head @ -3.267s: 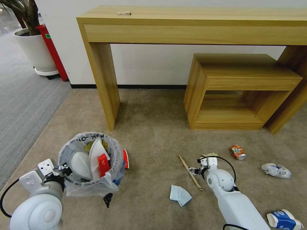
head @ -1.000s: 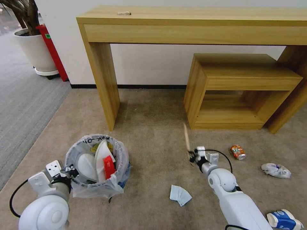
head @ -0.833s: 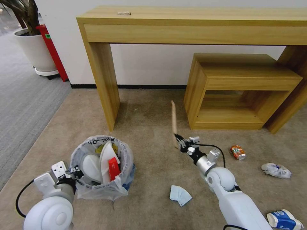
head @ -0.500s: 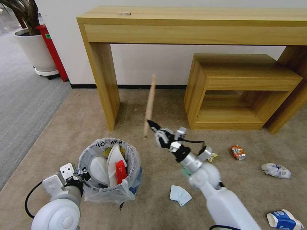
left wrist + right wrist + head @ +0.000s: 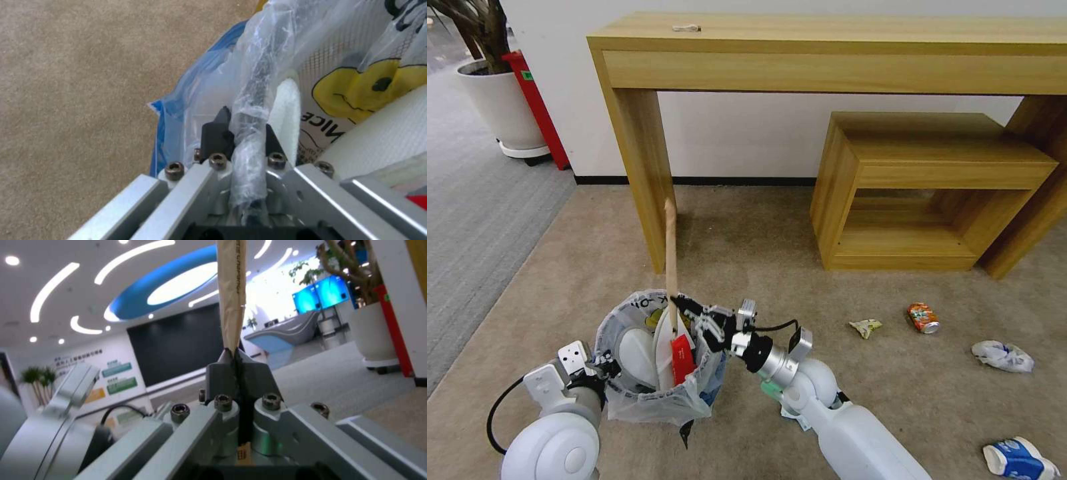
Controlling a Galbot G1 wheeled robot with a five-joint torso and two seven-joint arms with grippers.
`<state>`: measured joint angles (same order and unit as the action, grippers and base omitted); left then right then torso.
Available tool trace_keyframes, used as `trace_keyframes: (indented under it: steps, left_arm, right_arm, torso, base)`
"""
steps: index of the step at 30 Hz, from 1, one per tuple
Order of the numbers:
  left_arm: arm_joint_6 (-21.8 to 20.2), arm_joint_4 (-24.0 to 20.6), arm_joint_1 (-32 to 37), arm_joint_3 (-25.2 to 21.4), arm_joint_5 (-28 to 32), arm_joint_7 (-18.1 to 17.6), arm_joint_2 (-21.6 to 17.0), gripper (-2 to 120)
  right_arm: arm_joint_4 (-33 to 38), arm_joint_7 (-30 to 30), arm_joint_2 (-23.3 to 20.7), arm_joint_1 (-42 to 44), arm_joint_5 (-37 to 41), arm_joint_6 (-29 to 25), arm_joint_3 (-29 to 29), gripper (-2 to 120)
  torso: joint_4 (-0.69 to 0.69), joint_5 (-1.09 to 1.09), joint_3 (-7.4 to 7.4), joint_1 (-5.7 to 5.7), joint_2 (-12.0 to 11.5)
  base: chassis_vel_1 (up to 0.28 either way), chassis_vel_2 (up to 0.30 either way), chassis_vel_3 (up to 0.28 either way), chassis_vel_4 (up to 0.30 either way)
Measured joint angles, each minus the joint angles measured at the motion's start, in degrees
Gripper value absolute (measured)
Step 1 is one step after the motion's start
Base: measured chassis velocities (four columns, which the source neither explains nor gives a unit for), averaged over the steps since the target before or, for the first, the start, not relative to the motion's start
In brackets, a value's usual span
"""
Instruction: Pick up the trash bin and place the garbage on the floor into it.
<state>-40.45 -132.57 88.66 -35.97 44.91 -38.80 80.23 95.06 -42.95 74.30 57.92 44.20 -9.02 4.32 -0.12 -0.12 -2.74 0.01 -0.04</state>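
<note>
White rounded arms, black cables, silver bracketed wrists, hex screws, black fingertips (image 5: 217, 133).

Whitish bag w/ black lettering on trash bin (image 5: 650, 400), tan chopstick (image 5: 671, 253), beige floor (image 5: 760, 267), orange can (image 5: 923, 317)

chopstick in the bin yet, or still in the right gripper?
Still gripped: the right gripper is shut on the long paper-sleeved chopstick, upright over the bag-lined round trash bin, its lower end over the trash.
</note>
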Motion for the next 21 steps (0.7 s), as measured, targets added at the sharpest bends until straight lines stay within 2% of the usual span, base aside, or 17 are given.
trace_keyframes:
  steps: [6,9,11,12,14,18,19,21]
  left_arm:
    - [0.0,0.5,-0.4,-0.1,0.1,0.0,-0.1,0]
    - [0.0,0.6,-0.4,-0.2,0.1,0.0,-0.2,0]
    - [0.0,0.6,-0.4,-0.5,0.2,0.1,-0.3,0]
    - [0.0,0.6,-0.4,-0.5,0.2,0.1,-0.3,0]
    - [-0.1,0.5,-0.4,-0.7,0.3,0.1,-0.5,0]
    - [-0.1,0.2,-0.4,-0.9,0.3,0.1,-0.5,0]
    - [-0.1,0.1,-0.3,-0.9,0.3,0.1,-0.5,0]
    - [-0.1,0.1,-0.3,-0.9,0.3,0.1,-0.5,0]
  right_arm:
    - [-0.3,-1.8,-0.5,0.6,-2.5,0.0,-1.1,0]
    - [-0.3,-3.0,-0.9,0.8,-3.6,0.3,-1.8,6]
    - [-0.4,-5.7,-1.2,1.2,-4.3,1.6,-2.9,17]
    - [-0.4,-5.7,-1.2,1.2,-4.3,1.6,-2.9,17]
    - [-0.6,-7.1,-1.5,1.4,-5.0,2.1,-3.5,27]
    - [-0.8,-7.5,-1.8,1.6,-5.5,2.2,-4.1,38]
    - [-0.8,-7.7,-2.0,1.6,-5.6,2.3,-4.6,47]
    - [-0.8,-7.8,-2.1,1.6,-5.8,2.3,-4.8,51]
  torso:
    - [0.0,0.0,0.0,0.0,0.0]
    - [0.0,0.0,0.0,0.0,0.0]
    - [0.0,0.0,0.0,0.0,0.0]
    - [0.0,0.0,0.0,0.0,0.0]
    - [0.0,0.0,0.0,0.0,0.0]
    - [0.0,0.01,0.0,0.0,0.0]
    - [0.0,0.0,0.0,0.0,0.0]
    - [0.0,0.0,0.0,0.0,0.0]
  base:
    - [0.0,0.0,0.0,0.0]
    - [0.0,0.0,0.0,0.0]
    - [0.0,0.0,0.0,0.0]
    - [0.0,0.0,0.0,0.0]
    - [0.0,0.0,0.0,0.0]
    - [0.0,0.0,0.0,0.0]
    - [0.0,0.0,0.0,0.0]
    - [0.0,0.0,0.0,0.0]
